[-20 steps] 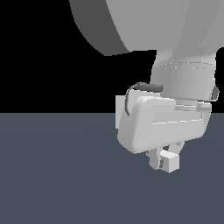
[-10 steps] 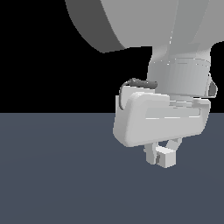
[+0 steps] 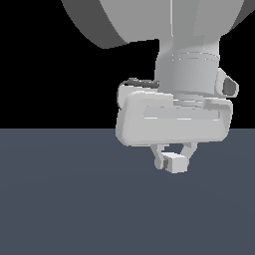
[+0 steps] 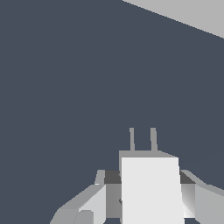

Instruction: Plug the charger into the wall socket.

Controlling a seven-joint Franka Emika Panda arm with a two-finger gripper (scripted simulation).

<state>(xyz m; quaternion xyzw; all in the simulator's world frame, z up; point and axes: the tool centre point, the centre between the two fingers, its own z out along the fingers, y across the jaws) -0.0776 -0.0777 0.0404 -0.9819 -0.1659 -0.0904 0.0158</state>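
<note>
My gripper [image 3: 173, 158] hangs under the big white wrist in the exterior view, above the dark grey floor [image 3: 60, 199]. It is shut on the charger [image 3: 175, 163], a small light-grey block held between the fingertips. In the wrist view the charger [image 4: 151, 188] fills the space between my fingers [image 4: 94, 203], and its two thin prongs [image 4: 142, 139] point away from the camera. A light-grey flat surface [image 4: 192, 13] cuts across one far corner of the wrist view. No holes show on it, so I cannot tell whether it is the wall socket.
The dark grey floor [image 4: 65, 87] takes up nearly all of the wrist view. The arm's large white link [image 3: 164, 20] fills the upper part of the exterior view, against a black background.
The gripper, still holding the charger, has risen and moved toward the exterior view's left. The grip has not changed.
</note>
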